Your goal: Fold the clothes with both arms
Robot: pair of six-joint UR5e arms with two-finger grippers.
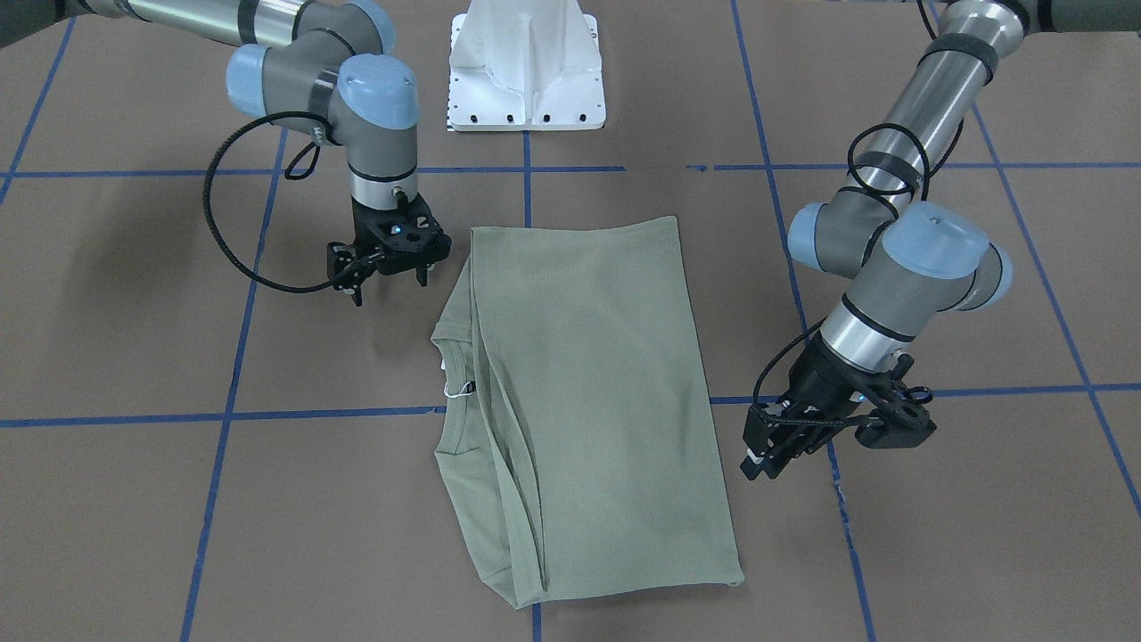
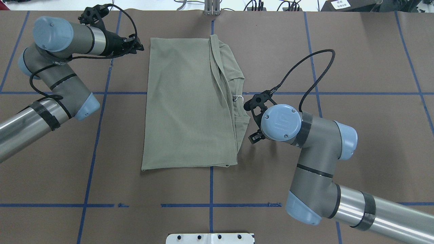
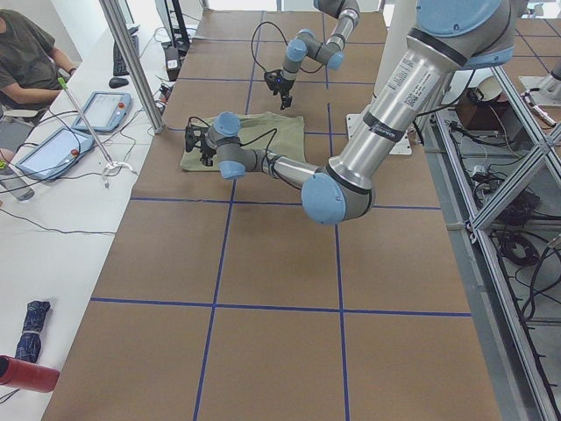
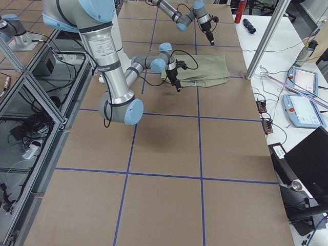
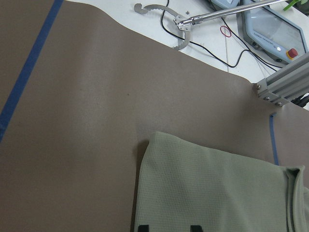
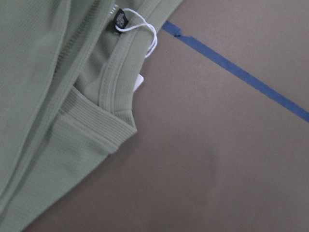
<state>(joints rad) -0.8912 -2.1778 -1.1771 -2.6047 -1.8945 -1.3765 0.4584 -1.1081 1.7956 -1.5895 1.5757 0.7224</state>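
Shirt (image 1: 597,383) lies flat mid-table, folded lengthwise into a panel with its collar edge toward the right gripper (image 1: 388,267), which, like the left gripper (image 1: 756,459), hovers beside an opposite long edge, jaws apart and empty, probably staged for the cross-fold grasp.

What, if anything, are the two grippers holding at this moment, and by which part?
Nothing is held: the left gripper and the right gripper both hang open beside the shirt, clear of its edges.
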